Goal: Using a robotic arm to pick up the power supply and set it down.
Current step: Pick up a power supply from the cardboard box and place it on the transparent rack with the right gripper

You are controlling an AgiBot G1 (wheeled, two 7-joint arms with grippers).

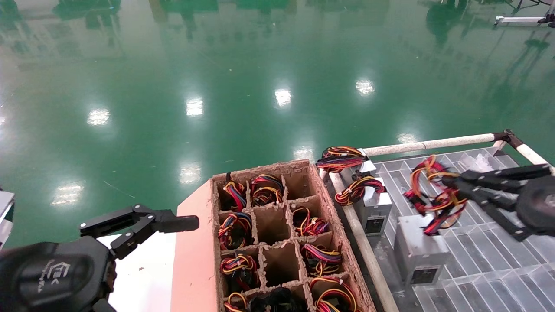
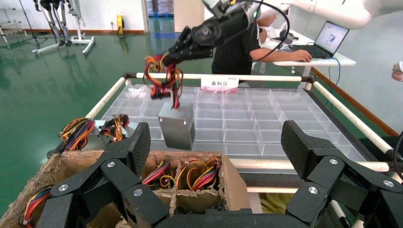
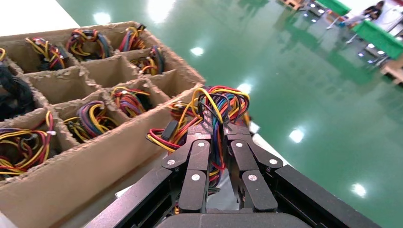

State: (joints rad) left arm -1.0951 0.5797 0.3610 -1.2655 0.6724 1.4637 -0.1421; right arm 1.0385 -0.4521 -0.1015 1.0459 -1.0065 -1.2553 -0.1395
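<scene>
The power supply [image 1: 418, 251] is a small grey metal box over the clear tray's left part, with its red, yellow and black wire bundle [image 1: 438, 199] rising from its top. My right gripper [image 1: 451, 184] reaches in from the right and is shut on that wire bundle [image 3: 214, 102]; the wires pass between its closed fingers [image 3: 199, 142]. From the left wrist view the box [image 2: 177, 124] hangs under the wires, and I cannot tell whether it touches the tray. My left gripper [image 1: 141, 219] is parked at the lower left, open and empty [image 2: 214, 142].
A cardboard divider box [image 1: 323, 190] holds several wired units in its cells, some cells empty. Two more power supplies [image 1: 373, 208] lie by the tray's left rail. The clear compartment tray [image 1: 498, 260] has a white tube frame [image 1: 433, 143]. A person sits at a desk beyond [image 2: 247, 42].
</scene>
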